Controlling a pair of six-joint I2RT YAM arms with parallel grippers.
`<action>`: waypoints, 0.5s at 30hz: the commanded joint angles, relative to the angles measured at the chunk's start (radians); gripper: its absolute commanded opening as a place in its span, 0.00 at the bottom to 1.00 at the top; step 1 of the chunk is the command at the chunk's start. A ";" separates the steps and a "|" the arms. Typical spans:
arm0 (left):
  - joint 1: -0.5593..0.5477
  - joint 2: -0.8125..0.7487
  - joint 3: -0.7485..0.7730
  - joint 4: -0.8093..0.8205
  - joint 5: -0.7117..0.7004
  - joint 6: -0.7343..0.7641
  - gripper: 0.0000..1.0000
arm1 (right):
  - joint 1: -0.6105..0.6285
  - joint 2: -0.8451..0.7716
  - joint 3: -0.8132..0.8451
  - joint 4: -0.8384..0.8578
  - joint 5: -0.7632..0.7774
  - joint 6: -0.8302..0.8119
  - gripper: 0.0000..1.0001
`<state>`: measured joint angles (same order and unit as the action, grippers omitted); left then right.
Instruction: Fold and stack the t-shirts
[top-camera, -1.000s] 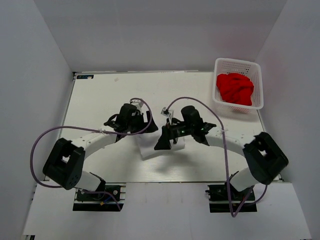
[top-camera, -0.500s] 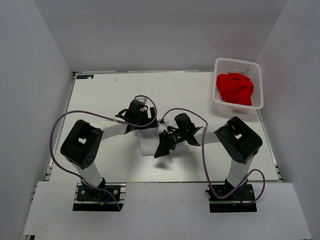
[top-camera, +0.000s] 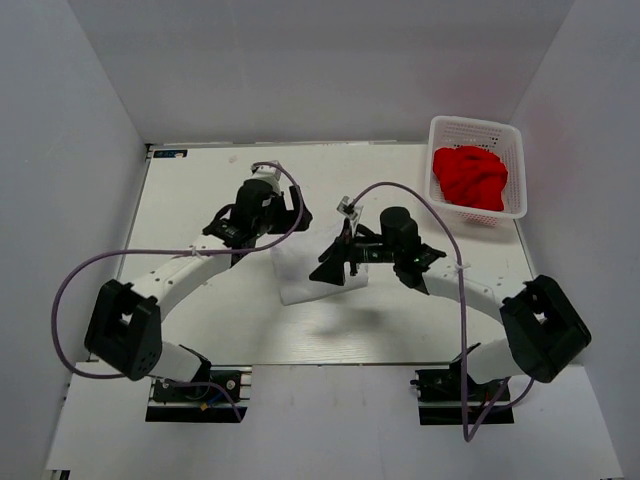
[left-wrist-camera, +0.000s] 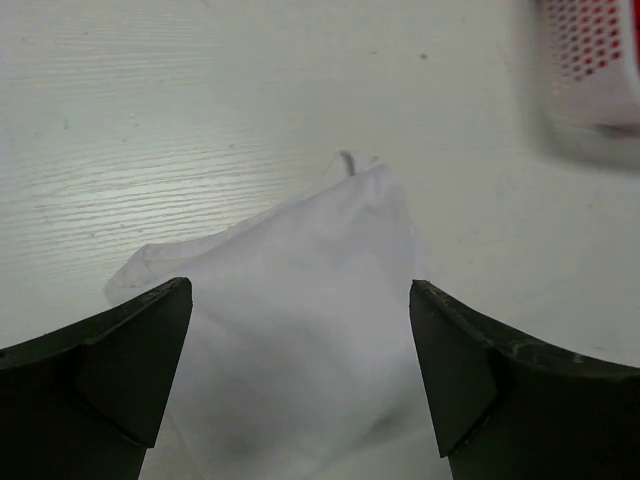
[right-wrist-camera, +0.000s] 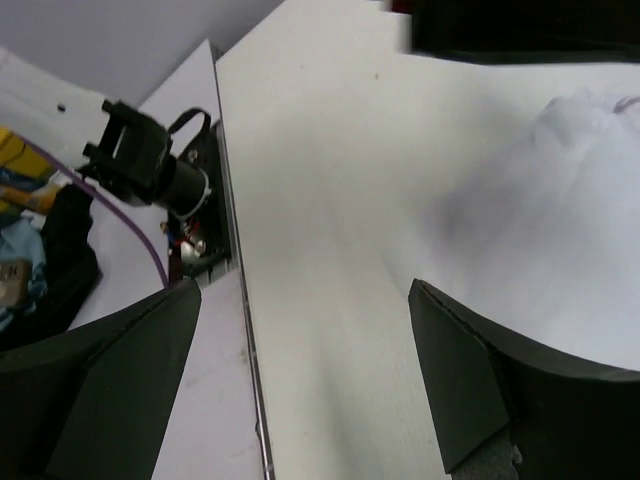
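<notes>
From above, you see the white shirt (top-camera: 300, 282) lying flat mid-table and the red shirt (top-camera: 470, 177) in the basket (top-camera: 478, 128). Left wrist: your left gripper (left-wrist-camera: 300, 385) gapes empty, white cloth ahead. Right wrist: right gripper (right-wrist-camera: 300, 385) spread wide, empty, beside it.

table (top-camera: 200, 200): white, wood-grained | basket (top-camera: 478, 132): white lattice, far-right corner, upright

Top cam: fixed, high behind the arm bases, looks down on the whole tabletop (top-camera: 200, 190), far off. Left wrist cam: close, steep down past the left pincer (left-wrist-camera: 300, 290) onto the white t-shirt (left-wrist-camera: 300, 340), basket (left-wrist-camera: 590, 120) corner at upper right. Right wrist cam: close, slanted past the right pincer (right-wrist-camera: 305, 290) toward a tabletop edge. All three views share that shirt.
</notes>
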<state>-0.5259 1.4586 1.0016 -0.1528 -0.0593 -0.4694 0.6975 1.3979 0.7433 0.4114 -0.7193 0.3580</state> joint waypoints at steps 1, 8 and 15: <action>-0.005 -0.066 -0.085 0.019 0.140 -0.020 1.00 | -0.027 0.060 -0.039 0.156 0.046 0.110 0.90; -0.005 -0.052 -0.412 0.298 0.381 -0.212 1.00 | -0.087 0.413 -0.148 0.725 -0.046 0.419 0.90; -0.005 -0.026 -0.460 0.201 0.207 -0.233 1.00 | -0.141 0.613 -0.246 1.072 -0.052 0.638 0.90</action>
<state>-0.5259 1.4322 0.5499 0.1318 0.2199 -0.6762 0.5728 1.9827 0.5507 1.2697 -0.7807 0.8986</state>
